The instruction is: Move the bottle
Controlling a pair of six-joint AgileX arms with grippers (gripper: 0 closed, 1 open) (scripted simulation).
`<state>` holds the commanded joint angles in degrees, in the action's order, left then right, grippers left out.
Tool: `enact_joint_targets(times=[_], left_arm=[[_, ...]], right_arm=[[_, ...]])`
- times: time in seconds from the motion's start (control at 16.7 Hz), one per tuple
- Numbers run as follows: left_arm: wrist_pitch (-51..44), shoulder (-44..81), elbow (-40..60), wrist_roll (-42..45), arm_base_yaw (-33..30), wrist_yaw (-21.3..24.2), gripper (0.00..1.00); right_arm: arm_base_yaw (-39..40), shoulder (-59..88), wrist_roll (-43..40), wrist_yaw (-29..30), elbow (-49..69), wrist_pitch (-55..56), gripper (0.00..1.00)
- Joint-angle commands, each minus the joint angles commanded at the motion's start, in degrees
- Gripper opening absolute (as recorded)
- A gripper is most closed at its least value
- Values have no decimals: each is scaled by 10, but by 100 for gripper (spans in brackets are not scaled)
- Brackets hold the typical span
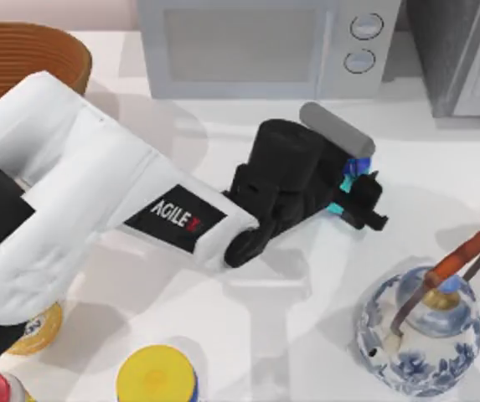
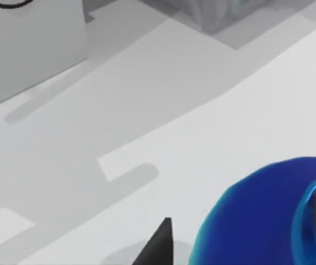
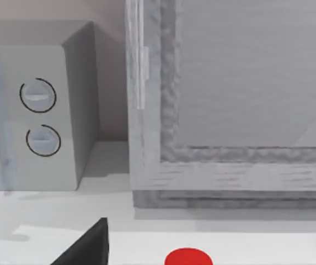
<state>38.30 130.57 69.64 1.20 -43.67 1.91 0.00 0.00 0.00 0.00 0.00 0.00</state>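
Blue bottle (image 2: 268, 215), mostly hidden from above, sits gripped in left hand (image 1: 358, 194).

Small squat bottle (image 1: 350, 182), mostly hidden under black gripper parts, sat on the white table (image 1: 441, 159) a bit right of the middle, nearer the back edge than the front. Showed only slivers of cyan body and blue top from above. Looked big, round and deep blue (image 2: 262, 215) close up, with a cyan rim at the side.
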Motion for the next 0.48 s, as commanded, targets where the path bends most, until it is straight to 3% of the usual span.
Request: enact_joint_targets(times=[0.18,0.48], left_arm=[[6,-64,-74,-16,31,-29,0],[25,-228,-279,-63,123,-116,0]], right_arm=[[0,0,0,0,0,0,100],[0,0,0,0,0,0,100]])
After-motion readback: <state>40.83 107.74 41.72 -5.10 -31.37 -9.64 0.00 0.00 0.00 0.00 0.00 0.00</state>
